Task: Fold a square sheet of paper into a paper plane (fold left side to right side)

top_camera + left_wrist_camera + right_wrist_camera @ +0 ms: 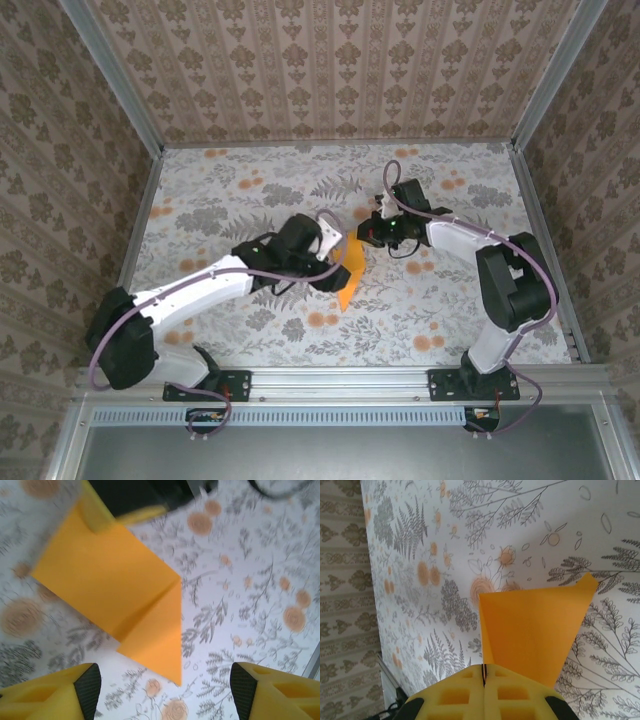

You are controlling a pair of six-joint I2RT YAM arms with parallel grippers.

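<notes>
Table under a grey floral cloth with small orange blooms; patterned brown wallpaper on three sides, aluminium rail along the near edge. Orange paper sheet sits about mid-table, between the two arms; from above it reads as a narrow slanted strip, its far end at the right gripper and its pointed end toward the arm bases. Left wrist view: sheet already folded, one diagonal crease, a triangular flap running down to a sharp tip. A blurred yellow finger of the other arm lies on its upper edge. Left gripper just beside the sheet on its left. Its jaws stand wide apart, and the yellow fingers with dark pads flank the paper's tip without touching it; gripper midpoint over bare cloth. Right wrist view: right gripper has its yellow fingers pressed together, only a thin seam between them, clamped on the sheet's edge. Paper fans out from that seam, one far corner slightly curled. Cannot tell whether the sheet's pointed end touches the cloth.
</notes>
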